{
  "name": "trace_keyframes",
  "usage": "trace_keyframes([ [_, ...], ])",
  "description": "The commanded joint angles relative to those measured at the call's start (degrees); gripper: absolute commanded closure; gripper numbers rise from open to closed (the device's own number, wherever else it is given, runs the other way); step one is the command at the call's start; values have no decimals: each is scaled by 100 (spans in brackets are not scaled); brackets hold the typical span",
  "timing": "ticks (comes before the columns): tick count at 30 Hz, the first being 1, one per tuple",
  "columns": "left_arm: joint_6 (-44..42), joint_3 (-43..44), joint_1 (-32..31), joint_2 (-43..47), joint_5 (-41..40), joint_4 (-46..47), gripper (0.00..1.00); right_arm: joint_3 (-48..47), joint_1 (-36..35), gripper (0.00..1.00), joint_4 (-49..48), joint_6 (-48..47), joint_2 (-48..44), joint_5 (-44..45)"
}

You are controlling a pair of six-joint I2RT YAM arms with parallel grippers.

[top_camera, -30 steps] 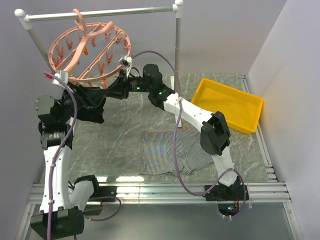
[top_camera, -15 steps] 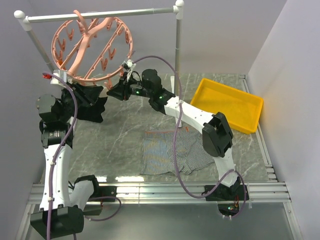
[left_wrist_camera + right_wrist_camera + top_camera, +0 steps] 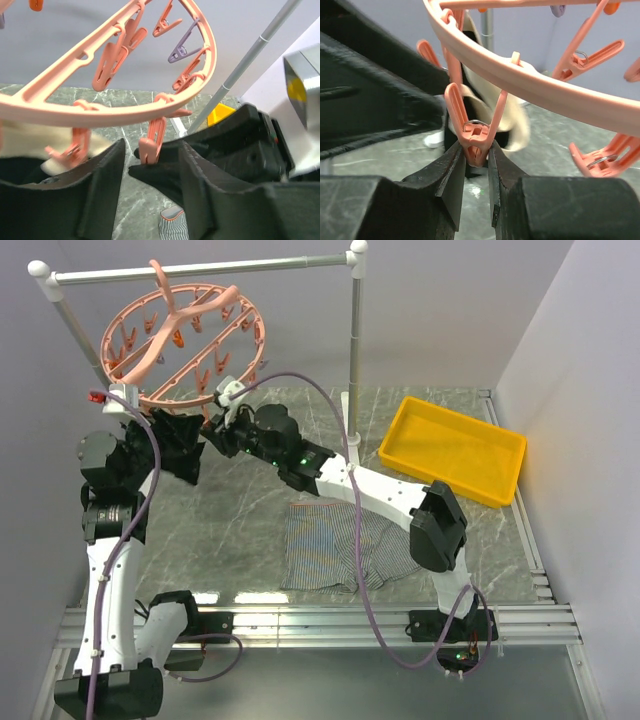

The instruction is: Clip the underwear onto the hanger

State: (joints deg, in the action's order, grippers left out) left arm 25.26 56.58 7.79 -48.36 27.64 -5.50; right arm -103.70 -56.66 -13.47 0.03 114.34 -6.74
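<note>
The right fingers [image 3: 452, 175] clench a clip [image 3: 476, 137] dangling from the hanger [image 3: 520, 82] rim. The left fingers [image 3: 100, 185] stand spread just beside, under the same rim. The underwear [image 3: 320, 550] lies flat on the surface [image 3: 230, 510], well below the hanger, nearer the right arm.

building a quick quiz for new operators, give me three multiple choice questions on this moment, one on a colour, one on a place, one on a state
1. The tray is: A blue; B yellow; C green.
2. The underwear lies: A in the tray; B clipped to the hanger; C flat on the table.
3. The right gripper is: A shut on a clip under the hanger's ring; B wide open in the air; C holding the underwear.
Answers: B, its walls are yellow; C, it is spread on the marble surface; A, the wrist view shows both fingers pinching the clip's tail.
</note>
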Motion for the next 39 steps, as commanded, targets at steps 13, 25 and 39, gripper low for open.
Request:
trace_keyframes([
  [13,-91,468,-190,-358,-1270,-355,63,-203,-389,100,-94,-1111,-9,1536],
  [25,-3,539,-190,-569,-962,-259,99,25,-152,76,-120,-646,-220,69],
  [39,287,591,-190,-543,-522,-434,73,7,-64,100,-558,-1302,-26,576],
])
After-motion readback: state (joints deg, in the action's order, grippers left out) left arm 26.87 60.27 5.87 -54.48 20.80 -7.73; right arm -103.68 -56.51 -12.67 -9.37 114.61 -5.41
